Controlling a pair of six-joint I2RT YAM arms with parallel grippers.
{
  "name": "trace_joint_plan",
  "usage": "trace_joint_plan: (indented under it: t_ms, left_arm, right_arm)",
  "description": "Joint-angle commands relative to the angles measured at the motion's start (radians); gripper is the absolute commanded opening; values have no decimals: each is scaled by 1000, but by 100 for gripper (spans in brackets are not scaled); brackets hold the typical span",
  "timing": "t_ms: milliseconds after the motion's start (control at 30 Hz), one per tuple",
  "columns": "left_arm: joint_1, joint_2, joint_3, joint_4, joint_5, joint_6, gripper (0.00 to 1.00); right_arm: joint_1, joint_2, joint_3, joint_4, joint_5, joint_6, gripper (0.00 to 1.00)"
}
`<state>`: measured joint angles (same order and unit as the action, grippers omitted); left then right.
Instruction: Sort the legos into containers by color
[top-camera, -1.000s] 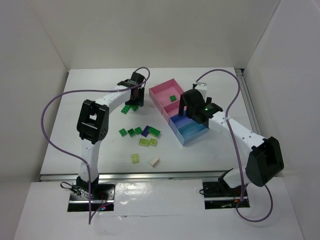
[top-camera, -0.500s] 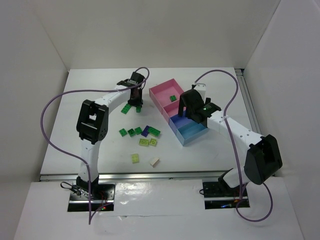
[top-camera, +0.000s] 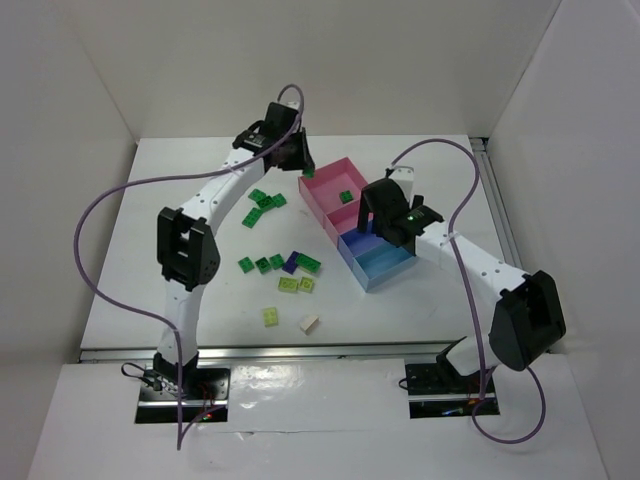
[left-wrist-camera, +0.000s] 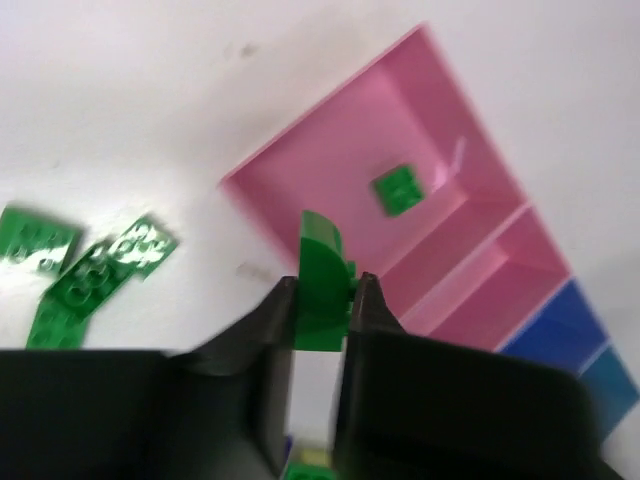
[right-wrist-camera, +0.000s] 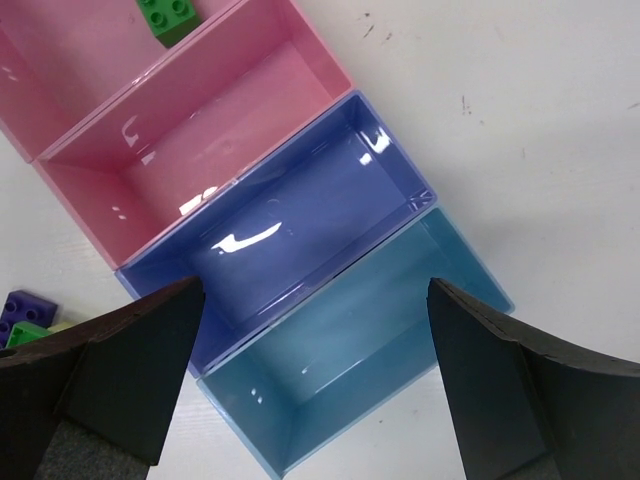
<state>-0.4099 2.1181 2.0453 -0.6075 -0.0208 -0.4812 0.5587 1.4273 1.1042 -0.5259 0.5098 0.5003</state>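
Note:
My left gripper (top-camera: 303, 168) is shut on a dark green lego (left-wrist-camera: 322, 275), held above the table beside the near corner of the far pink container (left-wrist-camera: 330, 165). That container (top-camera: 325, 182) holds one dark green lego (top-camera: 346, 196), also in the left wrist view (left-wrist-camera: 398, 189). My right gripper (right-wrist-camera: 315, 370) is open and empty above the periwinkle (right-wrist-camera: 290, 225) and light blue (right-wrist-camera: 370, 330) containers. Loose legos lie on the table: four dark green (top-camera: 262, 205), a mixed cluster (top-camera: 285, 265), a yellow-green one (top-camera: 270, 316), a cream one (top-camera: 309, 323).
The second pink container (top-camera: 343, 220) is empty. White walls enclose the table at the back and sides. A purple cable loops from each arm. The table's near edge runs just past the cream lego.
My left gripper has lifted from the four dark green legos with one in its jaws and moved right and back toward the far pink container. The right arm has barely moved.

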Motion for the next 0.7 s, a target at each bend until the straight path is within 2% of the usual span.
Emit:
trace_joint_plan:
  t_ms: [0, 33, 67, 100, 133, 200, 233, 267, 333, 367, 433, 467, 533, 567, 667]
  left_arm:
    - [-36, 135, 198, -52, 57, -42, 34]
    - [-36, 155, 231, -52, 58, -42, 44]
    - [-46, 169, 268, -52, 77, -51, 70]
    - [-46, 169, 268, -52, 90, -51, 70]
    - [-46, 169, 268, -52, 90, -51, 86]
    - [-46, 125, 257, -43, 53, -33, 88]
    - [-46, 103, 213, -43, 27, -22, 85]
    - [-46, 76, 176, -43, -26, -13, 76]
    - [-7, 17, 87, -43, -62, 1, 73]
    - [8, -54, -31, -43, -77, 1, 73]
    - [60, -128, -159, -8, -103, 19, 77]
    - [75, -160, -289, 8, -123, 20, 79]
    - [121, -225, -393, 32, -151, 49, 88]
    - [134, -225, -463, 32, -151, 49, 90]
    - [169, -228, -542, 43, -151, 72, 98]
  right_arm:
    - [7, -39, 6, -9, 48, 11, 100]
    - [7, -48, 17, -9, 49, 11, 100]
    - [7, -48, 17, -20, 59, 11, 100]
    - [7, -48, 17, -20, 59, 11, 100]
    - [7, -59, 8, -20, 59, 11, 100]
    - [-2, -70, 8, -20, 59, 11, 100]
    - [-2, -70, -3, -20, 59, 11, 100]
    - [-2, -70, -3, -20, 59, 11, 100]
    - [-2, -70, -12, -10, 50, 11, 100]
    - [-2, -70, -12, -9, 50, 11, 100]
    - [-2, -61, -12, 0, 41, 11, 100]
    - [-2, -50, -12, 10, 29, 11, 100]
    - [-2, -36, -12, 20, 19, 11, 100]
    - [-2, -22, -12, 29, 7, 11, 100]
    - [-2, 2, -3, 29, -2, 11, 100]
